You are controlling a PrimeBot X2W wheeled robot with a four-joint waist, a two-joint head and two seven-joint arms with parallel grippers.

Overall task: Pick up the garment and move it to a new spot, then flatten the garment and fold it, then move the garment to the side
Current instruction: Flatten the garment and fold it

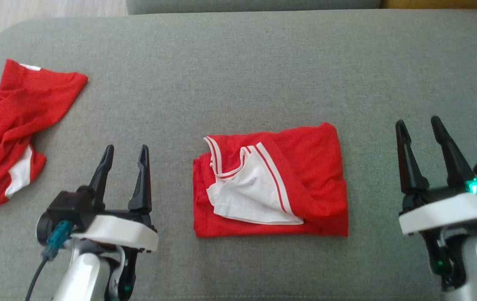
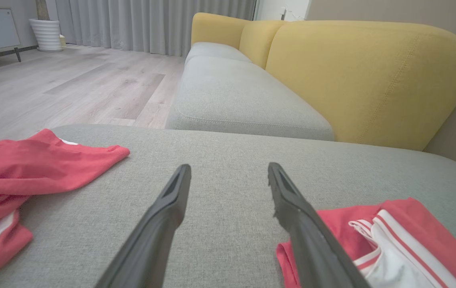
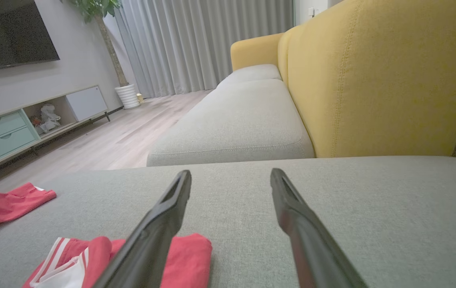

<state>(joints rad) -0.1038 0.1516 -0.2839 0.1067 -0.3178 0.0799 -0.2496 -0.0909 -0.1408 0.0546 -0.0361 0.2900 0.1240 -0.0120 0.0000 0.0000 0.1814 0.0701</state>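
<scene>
A red garment point(image 1: 305, 167) with a white, red-striped panel lies folded into a rough rectangle in the middle of the grey sofa cushion point(image 1: 242, 75). My left gripper point(image 1: 125, 150) stands open to its left, apart from it, with nothing between its fingers. My right gripper point(image 1: 418, 123) stands open to the right of the garment, also clear of it and empty. The left wrist view has the garment point(image 2: 404, 224) at lower right beside my open left gripper point(image 2: 229, 170). In the right wrist view the garment point(image 3: 188, 256) lies at lower left, behind my open right gripper point(image 3: 231, 175).
A second red and white garment point(image 1: 8, 121) lies crumpled at the cushion's left edge. Beyond the cushion sit another grey seat point(image 2: 232, 96) and yellow backrests point(image 2: 364, 76). Wooden floor point(image 2: 60, 88) lies past the cushion's left edge.
</scene>
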